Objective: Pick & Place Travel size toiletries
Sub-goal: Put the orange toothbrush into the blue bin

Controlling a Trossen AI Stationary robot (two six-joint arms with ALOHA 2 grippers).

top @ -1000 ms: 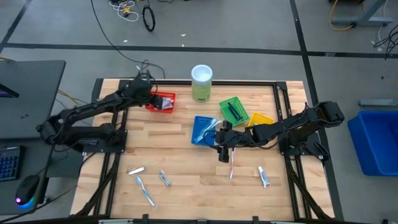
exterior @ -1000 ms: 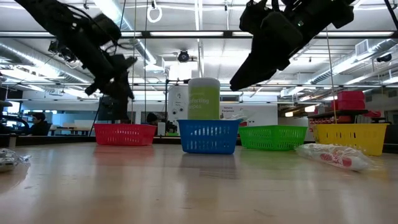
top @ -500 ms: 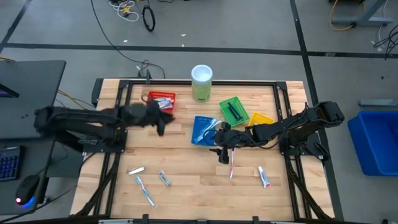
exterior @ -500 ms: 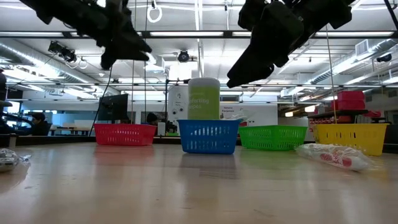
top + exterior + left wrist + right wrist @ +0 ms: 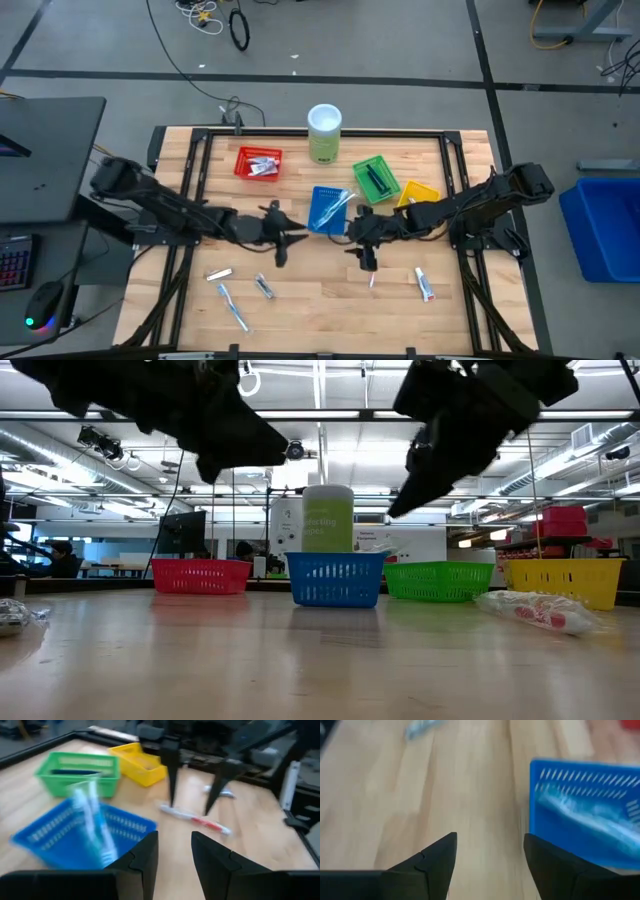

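A slim toothbrush (image 5: 372,278) with a red part lies flat on the wooden table, right of centre. It also shows in the left wrist view (image 5: 192,818). My right gripper (image 5: 366,258) hangs open above it, fingers pointing down, clear of the table in the low view (image 5: 425,485). My left gripper (image 5: 281,250) is open and empty above the table's middle, near the blue basket (image 5: 328,208), which holds pale toothbrushes (image 5: 92,820). A white tube (image 5: 424,285) lies near the right. Two sachets (image 5: 218,273) (image 5: 263,287) and another toothbrush (image 5: 232,306) lie near the front left.
A red basket (image 5: 258,163) with small items, a pale-green canister (image 5: 324,133), a green basket (image 5: 376,178) and a yellow basket (image 5: 418,192) stand along the far half. Black rails (image 5: 190,200) frame the table. Bare wood lies between the two grippers at the near middle.
My left gripper has left the red basket at the far left and swung toward the table's middle and near edge, ending beside the blue basket. My right gripper has shifted a little toward the near edge, over the toothbrush.
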